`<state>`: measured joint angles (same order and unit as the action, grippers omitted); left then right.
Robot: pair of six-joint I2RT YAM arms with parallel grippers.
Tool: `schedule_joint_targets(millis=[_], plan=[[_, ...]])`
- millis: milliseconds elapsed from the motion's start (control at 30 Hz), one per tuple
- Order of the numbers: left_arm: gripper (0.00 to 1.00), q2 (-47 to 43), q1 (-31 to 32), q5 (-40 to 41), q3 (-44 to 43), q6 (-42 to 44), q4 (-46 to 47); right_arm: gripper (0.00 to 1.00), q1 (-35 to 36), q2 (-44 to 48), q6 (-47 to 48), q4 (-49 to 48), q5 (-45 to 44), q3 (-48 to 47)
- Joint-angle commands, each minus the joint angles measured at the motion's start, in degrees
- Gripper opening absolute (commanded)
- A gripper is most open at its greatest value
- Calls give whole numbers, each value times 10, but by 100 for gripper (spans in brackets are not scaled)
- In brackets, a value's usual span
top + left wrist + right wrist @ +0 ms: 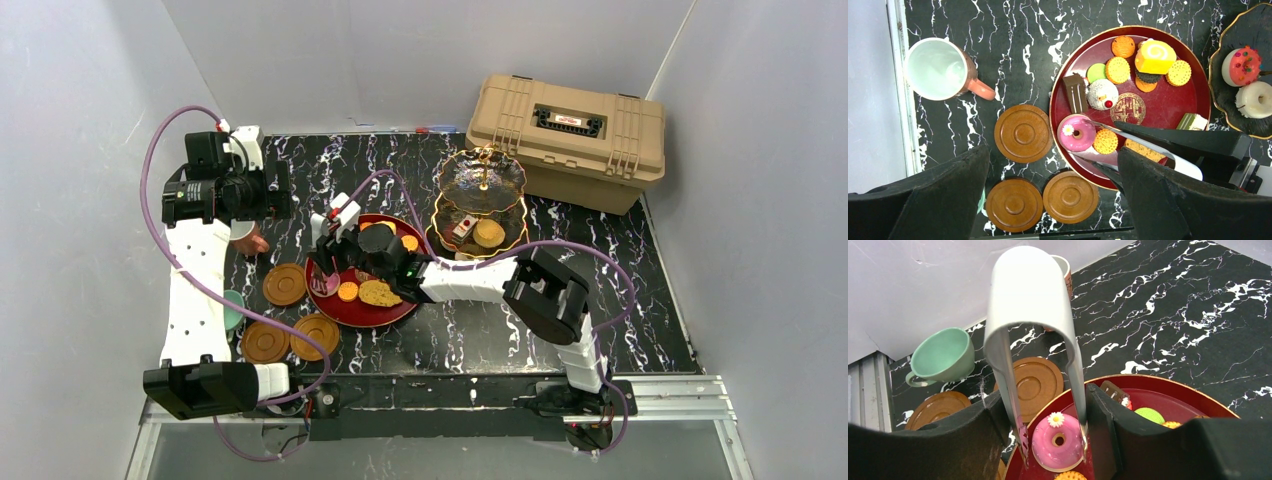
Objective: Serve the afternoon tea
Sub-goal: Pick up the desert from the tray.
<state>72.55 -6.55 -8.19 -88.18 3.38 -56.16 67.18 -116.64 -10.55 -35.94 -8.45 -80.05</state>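
The right gripper [1045, 402] is clamped on the tongs [1030, 300], black fingers squeezing the two smooth steel arms below their U-bend. The tongs are partly closed, tips down either side of the doughnut [1057, 441]. It is glossy pink, with a little daisy on top. Whether the tips actually bite it, I cannot tell.

That doughnut lies at the left edge of the tray [1198, 100], which is round, lacquer-red and gold-rimmed. Sharing the tray are:
- ridged orange biscuits [1118, 70]
- a yellow swirl roll [1154, 56]
- a flat chocolate slab [1075, 92]
- a shaggy white ball [1101, 94] topped with a cherry
- a green disc [1094, 72]
- a green-and-white slice [1192, 121]

Over to the left gripper [1053, 165]: it hangs high above the table [1013, 40], jaws wide, nothing in them. Below it the pinkish cup [938, 69] stands upright on the black, white-veined marble. It is white inside, empty, and off any saucer.

Three saucers [1024, 133], brown, round and ringed like turned wood, lie bare just left of the tray. The teal cup [943, 357], empty too, sits beside them near the table's left edge.

To the right is the stand [480, 185], scalloped dark glass with gold rims. Its bottom tier carries a sprinkled ring [1245, 65] iced red-pink and a white ring [1255, 99]. Behind it is the case [570, 130], ribbed tan plastic, lid down.
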Motion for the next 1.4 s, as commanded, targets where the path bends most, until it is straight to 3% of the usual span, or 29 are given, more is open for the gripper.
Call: schedule_joint_targets(millis=[0,533,767,933,1367], plan=[[98,-12,-2,-15,-13,-8,-8,61,3,-5,-6,-35,9,0],[98,-15,-3,-22,-13,-17,-7,60,16,-12,41,-26,-19,23],[98,-20,-3,-19,-13,-17,-6,50,18,-27,41,-33,-33,13],[98,-23,-3,-17,-12,-15,-6,33,19,0,41,-49,-41,26],[98,-20,-3,-19,-24,-15,-3,28,21,148,74,-40,-43,78]])
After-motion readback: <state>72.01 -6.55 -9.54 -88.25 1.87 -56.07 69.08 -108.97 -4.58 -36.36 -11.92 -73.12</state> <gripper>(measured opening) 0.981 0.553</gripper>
